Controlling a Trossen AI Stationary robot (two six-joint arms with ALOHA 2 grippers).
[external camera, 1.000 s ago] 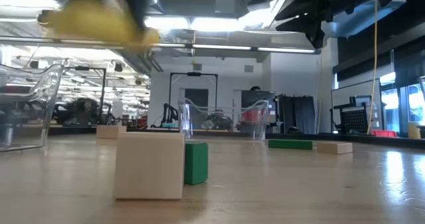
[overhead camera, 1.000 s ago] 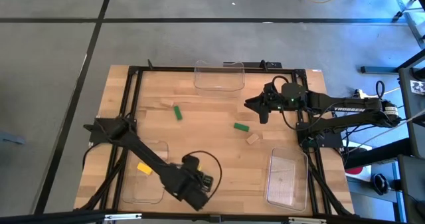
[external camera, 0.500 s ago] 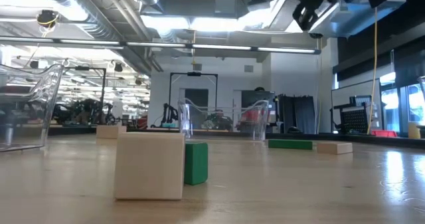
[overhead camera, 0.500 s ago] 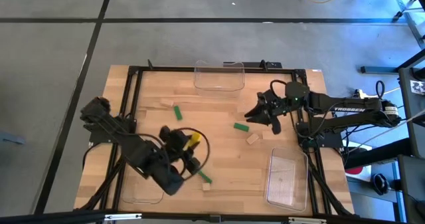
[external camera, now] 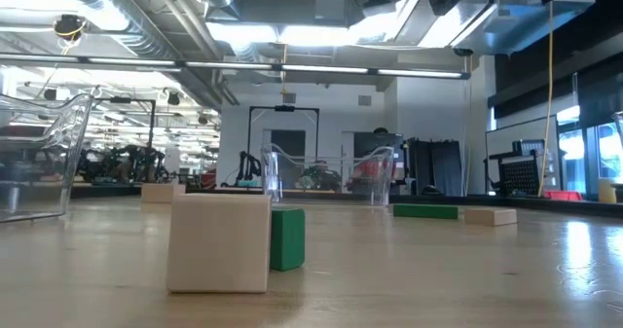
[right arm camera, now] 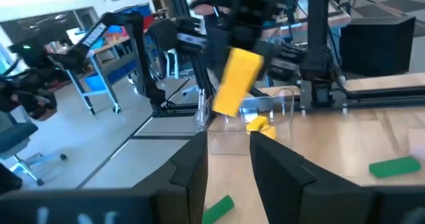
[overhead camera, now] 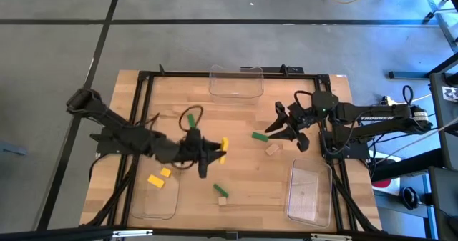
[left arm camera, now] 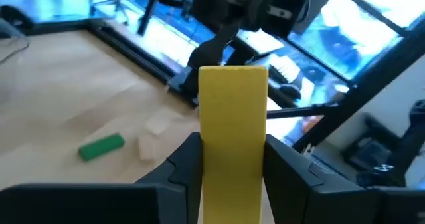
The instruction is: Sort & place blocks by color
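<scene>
My left gripper (overhead camera: 213, 152) hovers over the table's middle, shut on a yellow block (overhead camera: 223, 149). My right gripper (overhead camera: 284, 131) is open and empty. It hangs over the table's right half, just right of a green block (overhead camera: 260, 136) and a tan block (overhead camera: 272, 149) that lie flat on the wood. Two more yellow blocks (overhead camera: 154, 180) (overhead camera: 166, 172) sit at the near left tray. A green block (overhead camera: 220, 190) and a tan one (overhead camera: 222, 200) lie near the near edge. Another green block (overhead camera: 191, 119) lies behind my left arm. My left gripper pinches the yellow block's lower end (left arm camera: 232, 163) between its two fingers (left arm camera: 186, 163), one on each long side. The fingers lie about level and point toward the table's right. The block sticks out past the fingertips, lifted clear of the table.
A clear tray (overhead camera: 236, 82) stands at the far edge, one (overhead camera: 159, 194) at the near left and one (overhead camera: 309, 191) at the near right. A black frame (overhead camera: 143, 91) borders the tabletop. My two grippers face each other across wood where a green block and a tan block lie.
My left gripper has swung from the near edge up and toward the table's middle, carrying the yellow block, and now points right. My right gripper has shifted a little toward the near edge, closer to the green and tan blocks.
</scene>
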